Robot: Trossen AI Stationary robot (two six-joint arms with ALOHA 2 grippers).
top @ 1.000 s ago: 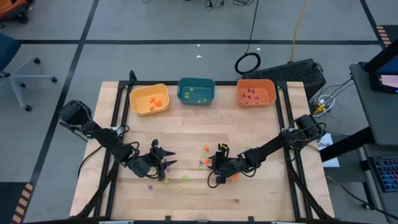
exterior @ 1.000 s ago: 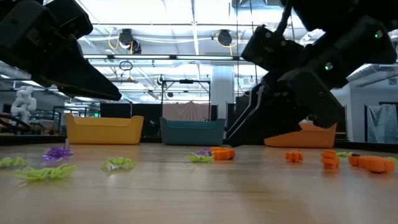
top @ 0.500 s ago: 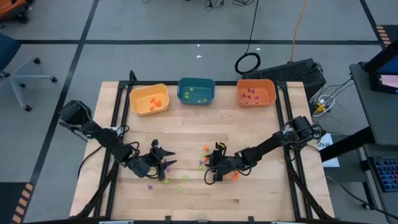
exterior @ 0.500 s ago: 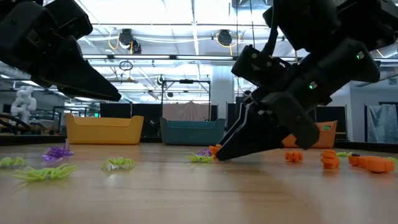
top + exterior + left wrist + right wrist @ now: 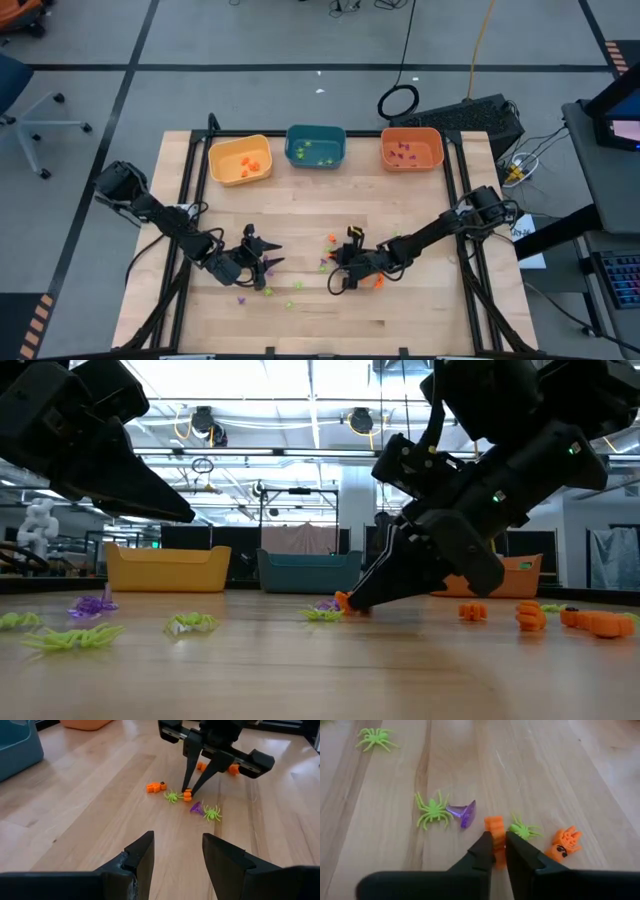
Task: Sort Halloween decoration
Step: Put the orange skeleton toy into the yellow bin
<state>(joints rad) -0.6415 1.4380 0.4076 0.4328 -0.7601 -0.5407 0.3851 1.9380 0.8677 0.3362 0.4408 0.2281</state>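
Halloween decoration (image 5: 330, 256) lies scattered across the near half of the wooden table (image 5: 300, 215), tiny orange, light-green and purple trinkets clustered around both arms. The right hand (image 5: 499, 851) is down at the table, its two fingers pinched on a small orange trinket (image 5: 495, 826) standing upright just inside the table's centre. Around that piece, in the right wrist view, a green spider (image 5: 434, 811) and a purple trinket (image 5: 464, 813) sit at about nine o'clock, another green spider (image 5: 525, 829) touches it at three o'clock, and an orange pumpkin-like piece (image 5: 564, 842), its form hard to read, lies beyond. The left hand (image 5: 177, 852) hovers at the table's eight o'clock, fingers apart and empty. At twelve o'clock stand a yellow bin (image 5: 240, 160), a teal bin (image 5: 316, 146) and an orange bin (image 5: 412, 149), each holding a few trinkets.
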